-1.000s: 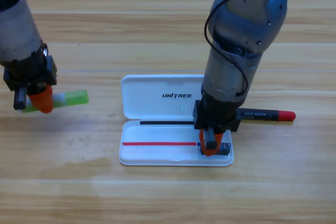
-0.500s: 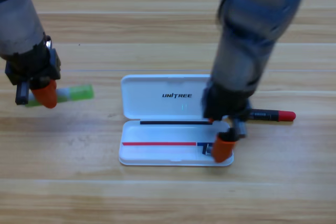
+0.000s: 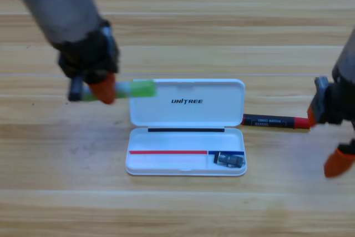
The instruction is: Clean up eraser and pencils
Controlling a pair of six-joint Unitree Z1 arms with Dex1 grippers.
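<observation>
Holding the green pencil [image 3: 136, 89] in my left gripper [image 3: 102, 90], jaws clamped, above the white case's [image 3: 186, 104] left lid edge. My right gripper [image 3: 327, 140], jaws spread, flanks the black pencil's [image 3: 274, 121] red end on the table right of the case. Eraser [image 3: 229, 160] lies in the case's right compartment.

Even, fairly bright light falls from overhead on the wooden table [image 3: 183, 26], with no harsh glare; the white case [image 3: 187, 112] reads cleanly and its lettering is sharp. Shadows are soft and faint, a dim patch lying on the wood below the left arm [image 3: 64, 4]. Both arms are smeared by motion blur, as is the green pencil [image 3: 136, 89].
</observation>
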